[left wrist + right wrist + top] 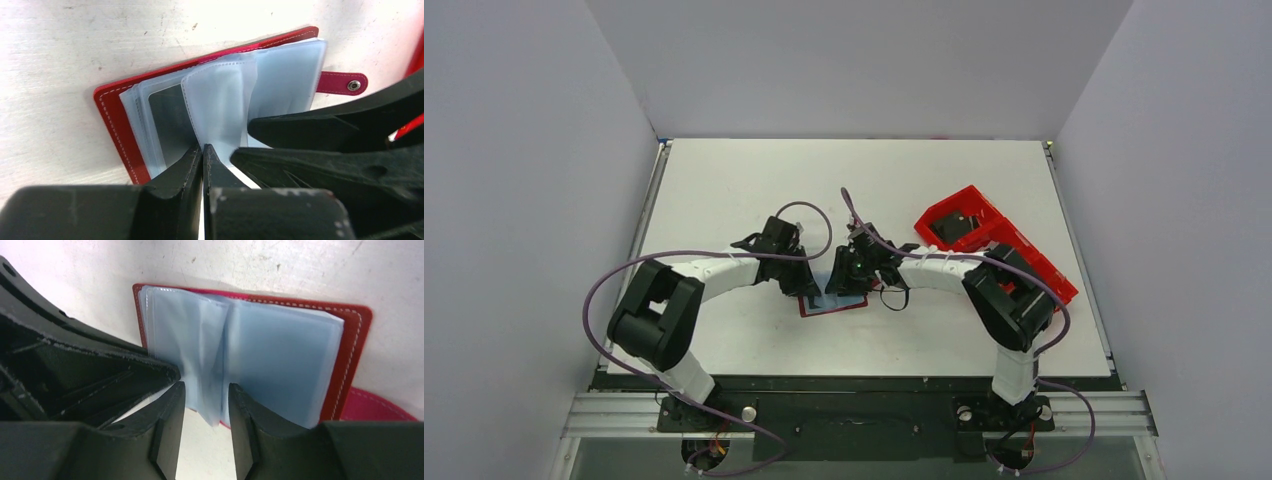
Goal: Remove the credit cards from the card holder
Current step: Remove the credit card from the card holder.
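1. Where the white tabletop (724, 180) spreads between grey walls, both arms bend inward and meet near its middle, close to the near edge.
2. Left arm (714, 270) reaches in from the left, right arm (944, 268) from the right; their wrists are close together.
3. Red compartment tray (994, 215) lies at an angle on the right side, partly under the right arm.
4. Card holder (112, 120) lies open and flat on the tabletop directly under both wrists, red cover down, white stitching along the edge.
5. Left gripper (202, 152): fingers pressed together at the near edge of the pages; whether a page edge is caught between them I cannot tell.
6. Right gripper (206, 387): fingers apart, one upright page fold standing in the gap, not visibly pinched.
7. Clear plastic sleeves (220, 100) fan up from the spine, cloudy and creased.
8. Grey rectangle (170, 117) shows through one left sleeve; credit card or not, cannot tell.
9. Snap tab (342, 82), dark pink with a metal stud, sticks out flat from the holder's right edge.
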Robot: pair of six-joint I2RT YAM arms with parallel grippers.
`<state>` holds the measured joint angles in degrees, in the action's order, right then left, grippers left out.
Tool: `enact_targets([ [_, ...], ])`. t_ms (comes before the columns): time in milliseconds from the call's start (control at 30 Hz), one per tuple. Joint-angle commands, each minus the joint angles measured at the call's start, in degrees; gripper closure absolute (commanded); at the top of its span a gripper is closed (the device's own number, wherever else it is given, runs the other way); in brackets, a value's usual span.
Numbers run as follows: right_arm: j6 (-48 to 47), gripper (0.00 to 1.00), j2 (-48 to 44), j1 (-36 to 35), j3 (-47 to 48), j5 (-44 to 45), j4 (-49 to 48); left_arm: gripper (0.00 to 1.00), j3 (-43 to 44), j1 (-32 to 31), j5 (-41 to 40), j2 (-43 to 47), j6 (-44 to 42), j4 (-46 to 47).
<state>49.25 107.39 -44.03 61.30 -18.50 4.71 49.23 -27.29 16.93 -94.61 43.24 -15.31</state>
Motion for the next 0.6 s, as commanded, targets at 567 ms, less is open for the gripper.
enact_targets([
  [567,-1.86,0.58,-17.42,3.02,-3.93,7.89,7.75,0.83,9.21,-3.18,0.45,2.35,-5.11,-4.64],
])
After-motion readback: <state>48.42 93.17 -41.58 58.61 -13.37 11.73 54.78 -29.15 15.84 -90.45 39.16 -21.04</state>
